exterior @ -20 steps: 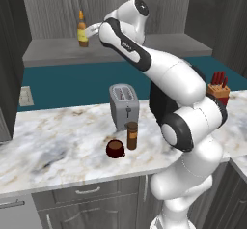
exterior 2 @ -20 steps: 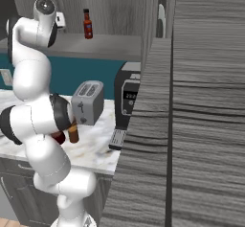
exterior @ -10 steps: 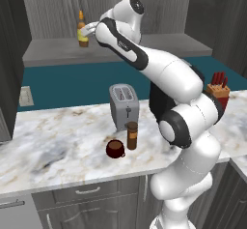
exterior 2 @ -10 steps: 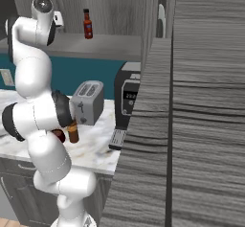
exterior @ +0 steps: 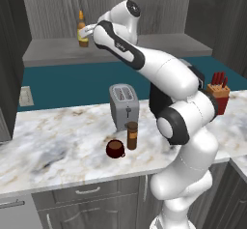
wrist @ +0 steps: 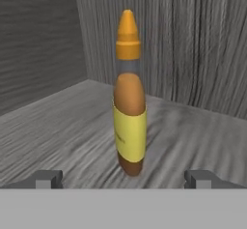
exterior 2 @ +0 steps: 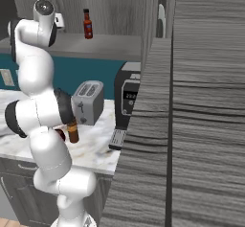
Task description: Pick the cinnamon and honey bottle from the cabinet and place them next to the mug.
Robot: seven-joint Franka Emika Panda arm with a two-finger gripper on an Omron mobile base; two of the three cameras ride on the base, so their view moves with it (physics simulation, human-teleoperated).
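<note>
The honey bottle (wrist: 129, 121) stood upright on the cabinet (wrist: 58, 126) ledge, dead ahead of the gripper (wrist: 123, 178), its long axis vertical and centred between the spread, empty fingertips (wrist: 47, 178). It was a smooth amber body with a yellow label and tapered orange cap, on grey wood-grain. The cinnamon (exterior: 131, 135) already stood beside the mug (exterior: 115, 149).

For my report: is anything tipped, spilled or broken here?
Nothing stands out. The honey bottle stands upright on the cabinet ledge; the cinnamon and mug sit upright on the counter, no spill.
</note>
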